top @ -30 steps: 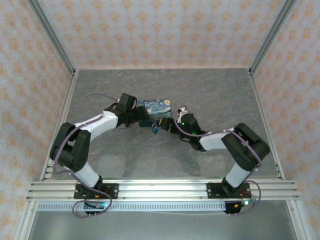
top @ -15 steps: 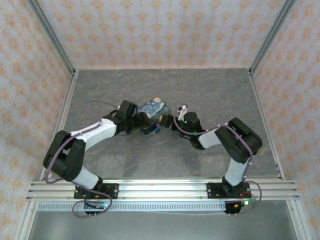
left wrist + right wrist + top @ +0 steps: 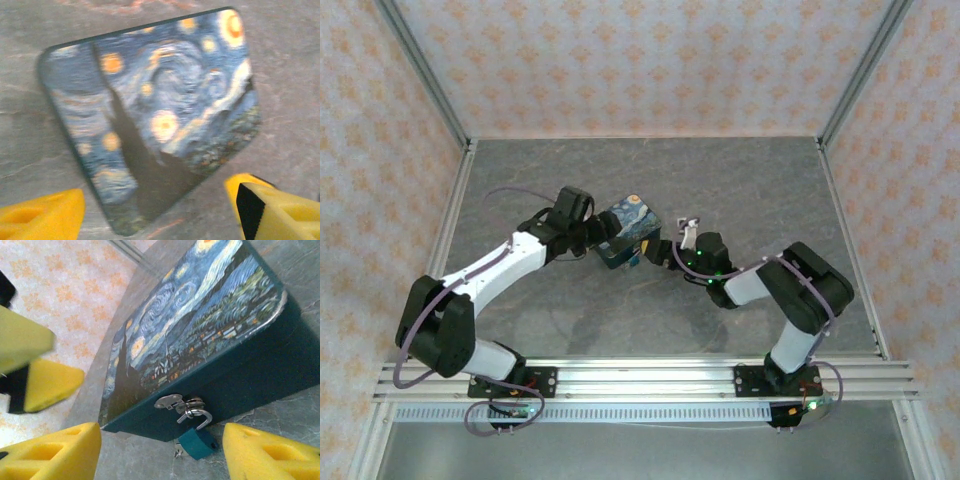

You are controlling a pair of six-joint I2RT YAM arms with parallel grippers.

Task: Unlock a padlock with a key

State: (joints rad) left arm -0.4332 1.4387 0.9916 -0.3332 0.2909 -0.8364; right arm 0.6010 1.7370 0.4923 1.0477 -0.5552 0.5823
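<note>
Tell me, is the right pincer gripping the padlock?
No, the padlock hangs on the hasp of the tin, between the spread fingers of the right pincer, touching neither.

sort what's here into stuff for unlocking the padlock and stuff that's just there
For the job:
padlock, hanging from a hasp
small silvery bit beneath it, likely the key
left claw and right claw, both open

Just there:
starry-night tin carrying the hasp
grey table
</note>
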